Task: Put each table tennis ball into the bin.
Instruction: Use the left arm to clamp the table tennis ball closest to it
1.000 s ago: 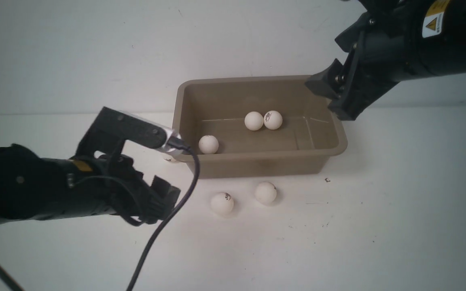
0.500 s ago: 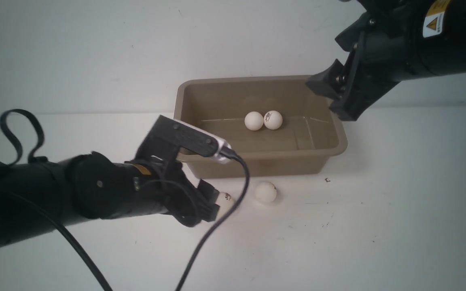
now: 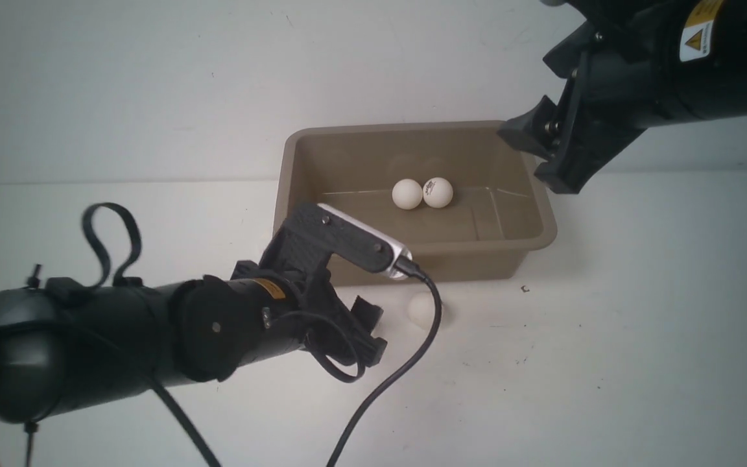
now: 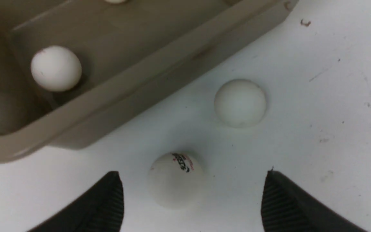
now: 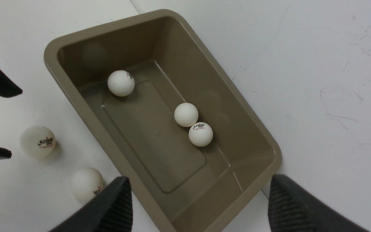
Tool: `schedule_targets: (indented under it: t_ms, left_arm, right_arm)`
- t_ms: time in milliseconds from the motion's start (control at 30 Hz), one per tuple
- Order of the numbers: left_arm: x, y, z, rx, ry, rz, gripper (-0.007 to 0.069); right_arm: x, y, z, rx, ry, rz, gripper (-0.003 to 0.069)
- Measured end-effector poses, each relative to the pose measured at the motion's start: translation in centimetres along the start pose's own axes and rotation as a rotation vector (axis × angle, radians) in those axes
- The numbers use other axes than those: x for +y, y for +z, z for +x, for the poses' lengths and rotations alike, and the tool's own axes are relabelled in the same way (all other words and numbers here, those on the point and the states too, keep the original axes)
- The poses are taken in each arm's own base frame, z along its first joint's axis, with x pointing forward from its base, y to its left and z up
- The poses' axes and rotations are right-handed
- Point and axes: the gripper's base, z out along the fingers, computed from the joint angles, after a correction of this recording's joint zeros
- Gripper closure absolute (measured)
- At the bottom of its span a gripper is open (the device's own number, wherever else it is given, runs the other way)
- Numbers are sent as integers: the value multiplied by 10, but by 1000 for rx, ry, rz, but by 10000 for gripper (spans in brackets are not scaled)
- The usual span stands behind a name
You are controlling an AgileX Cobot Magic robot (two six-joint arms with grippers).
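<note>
Behind everything you have a plain pale wall with faint scuffs, meeting your white tabletop along a straight, nearly level line. Your tabletop carries scattered dark specks and scratches, and the light falls soft and cool, dimming toward the corners.

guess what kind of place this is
Probably a robotics lab or test bench: two robot arms, the left gripper and right gripper both open, around a plastic bin and small white balls on a plain white table.
</note>
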Motion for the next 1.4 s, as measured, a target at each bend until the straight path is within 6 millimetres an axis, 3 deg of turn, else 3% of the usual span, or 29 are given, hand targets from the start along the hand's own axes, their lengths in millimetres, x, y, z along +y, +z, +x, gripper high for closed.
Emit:
schedule_targets:
  t_ms: [433, 1067, 1200, 1400]
  left_arm:
    - [-12, 35, 17, -33, -11, -67, 111]
    - [-6, 54, 28, -71, -28, -142, 111]
    - [-5, 54, 26, -88, -31, -150, 153]
    - [-5, 58, 31, -77, -21, -152, 312]
  right_arm:
    - [0, 0, 0, 1, -2, 1, 146]
    - [0, 0, 0, 1, -3, 1, 146]
    - [0, 0, 0, 1, -6, 2, 146]
    - [-1, 0, 0, 5, -16, 8, 146]
